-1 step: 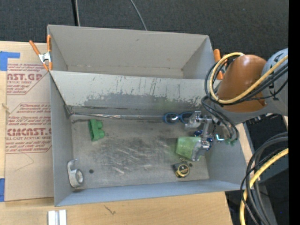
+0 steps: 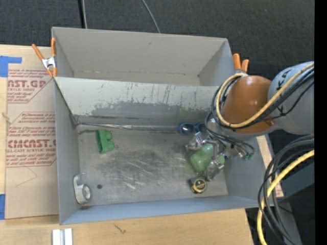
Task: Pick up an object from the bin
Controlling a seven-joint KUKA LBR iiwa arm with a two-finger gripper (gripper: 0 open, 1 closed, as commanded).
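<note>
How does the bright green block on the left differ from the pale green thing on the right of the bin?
The bright green block is vivid and angular; the pale green thing is washed-out and rounded. The block lies alone on bare floor; the pale thing sits at the gripper, near a small black-and-yellow thing. Both are green.

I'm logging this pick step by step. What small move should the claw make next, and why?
Probably a short straight lift, to see whether the pale green lump comes up. The claw sits low at the bin's right end, on that lump; a blue piece behind and a black-and-yellow disc in front lie close, so sideways moves risk knocking them.
</note>
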